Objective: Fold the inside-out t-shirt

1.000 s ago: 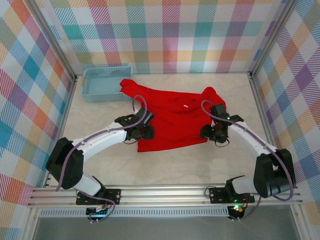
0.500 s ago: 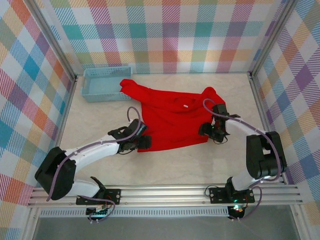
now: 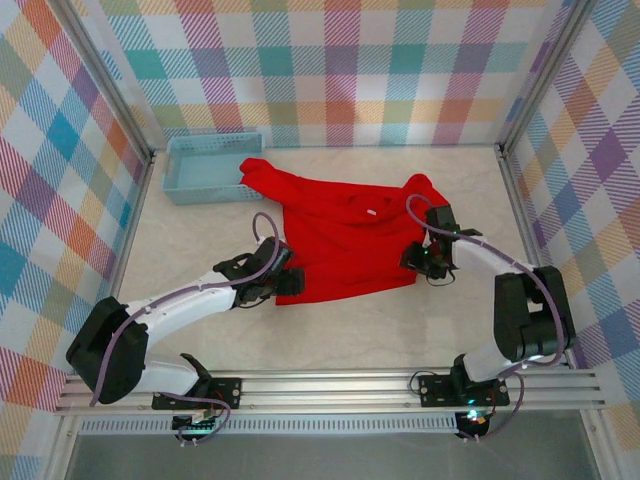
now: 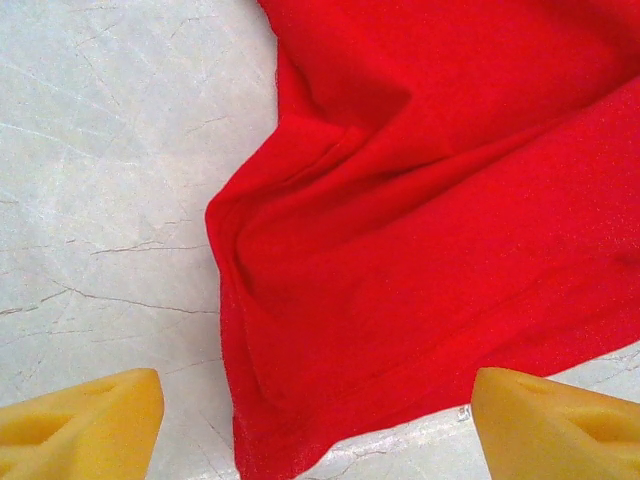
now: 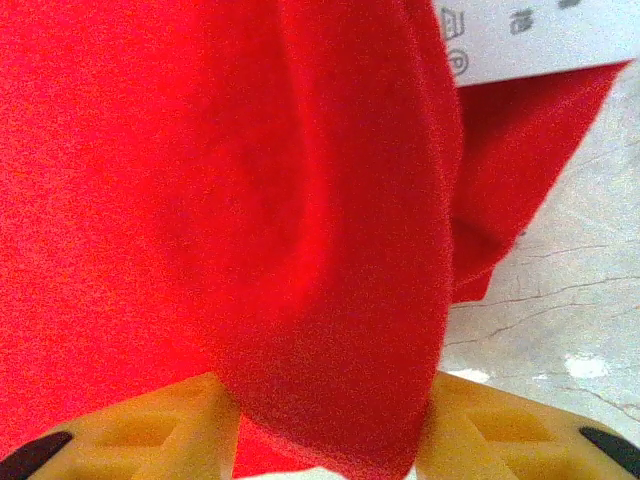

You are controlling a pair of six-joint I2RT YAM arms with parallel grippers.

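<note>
The inside-out t-shirt (image 3: 350, 235) is bright red and lies spread on the pale table, one sleeve reaching toward the basket. My left gripper (image 3: 290, 283) hovers at its near left hem corner. In the left wrist view that gripper (image 4: 315, 405) is open, its yellow fingers (image 4: 90, 420) wide apart either side of the t-shirt's (image 4: 430, 200) hem corner. My right gripper (image 3: 418, 262) is at the t-shirt's right edge. In the right wrist view this gripper (image 5: 325, 425) is half open and closing on a raised fold of the t-shirt (image 5: 200, 150) between its pads (image 5: 480, 430). A white care label (image 5: 530, 35) shows above.
A light-blue plastic basket (image 3: 205, 170) stands at the back left, with the shirt's sleeve touching its right end. Metal frame posts and plaid walls close in the table (image 3: 350, 330) on three sides. Bare tabletop lies in front of the shirt and to its left.
The left gripper has drawn back off the shirt to its near left corner and opened wider. The right gripper has opened, and is now closing on a fold at the right edge.
</note>
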